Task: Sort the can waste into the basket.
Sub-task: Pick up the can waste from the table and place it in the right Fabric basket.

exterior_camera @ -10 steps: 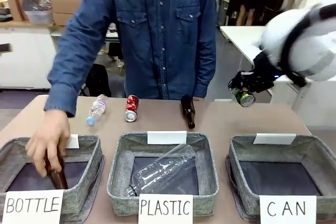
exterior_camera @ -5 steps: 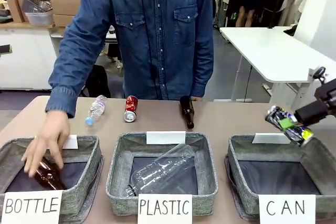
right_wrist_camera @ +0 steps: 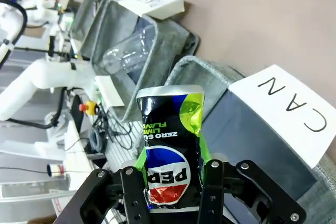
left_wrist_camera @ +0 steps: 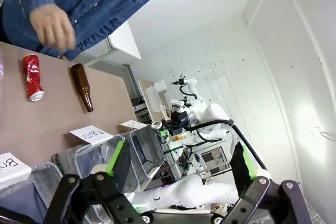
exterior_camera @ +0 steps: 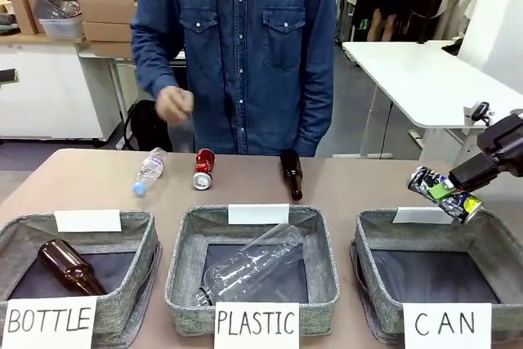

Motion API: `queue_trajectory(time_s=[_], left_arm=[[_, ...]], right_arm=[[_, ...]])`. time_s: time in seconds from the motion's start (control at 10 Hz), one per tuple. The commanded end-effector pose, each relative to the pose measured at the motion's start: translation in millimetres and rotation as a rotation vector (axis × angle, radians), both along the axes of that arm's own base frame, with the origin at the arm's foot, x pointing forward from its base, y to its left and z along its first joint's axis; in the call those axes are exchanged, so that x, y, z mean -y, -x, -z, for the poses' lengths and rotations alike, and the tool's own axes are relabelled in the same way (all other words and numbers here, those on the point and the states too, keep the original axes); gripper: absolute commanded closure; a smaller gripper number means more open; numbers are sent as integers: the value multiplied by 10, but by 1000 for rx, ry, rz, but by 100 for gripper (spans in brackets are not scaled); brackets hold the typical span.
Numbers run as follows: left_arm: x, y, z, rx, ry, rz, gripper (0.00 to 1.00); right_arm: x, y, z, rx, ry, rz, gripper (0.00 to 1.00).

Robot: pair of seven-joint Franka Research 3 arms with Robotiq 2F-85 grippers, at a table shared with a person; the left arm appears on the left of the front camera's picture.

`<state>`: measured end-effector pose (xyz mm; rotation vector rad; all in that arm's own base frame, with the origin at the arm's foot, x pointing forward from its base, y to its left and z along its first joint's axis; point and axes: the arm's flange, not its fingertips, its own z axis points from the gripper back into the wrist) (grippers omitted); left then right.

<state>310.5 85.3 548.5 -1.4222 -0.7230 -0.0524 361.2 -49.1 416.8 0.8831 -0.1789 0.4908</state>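
My right gripper is shut on a dented dark can and holds it tilted just above the far rim of the grey basket signed "CAN". In the right wrist view the can, dark with a green patch, sits between the fingers of the right gripper, over the CAN basket. A red can lies on the table's far side, also visible as the red can in the left wrist view. My left gripper is open, holding nothing, raised above the table.
A brown bottle lies in the BOTTLE basket. A clear bottle lies in the PLASTIC basket. On the far table lie a clear plastic bottle and a brown bottle. The person's hand is at belly height.
The person let go of the brown bottle in the BOTTLE basket and drew the hand back up. My right gripper swung across with the dark can to the CAN basket's far rim.
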Motion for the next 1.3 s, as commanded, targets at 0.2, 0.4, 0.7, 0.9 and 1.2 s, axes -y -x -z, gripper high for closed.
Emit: queue_trajectory(time_s=[0.2,0.4,0.7,0.9,1.2], left_arm=[[9,-10,-10,25,14,0,0],[9,-10,-10,25,14,0,0],[9,-10,-10,25,14,0,0],[9,-10,-10,25,14,0,0],[9,-10,-10,25,14,0,0]], right_arm=[[55,-67,34,23,-21,1,9],[52,-74,37,26,-17,-8,6],[50,-92,45,28,-14,-16,0],[46,-108,60,27,-16,-18,0],[48,13,-171,110,-312,102,0]])
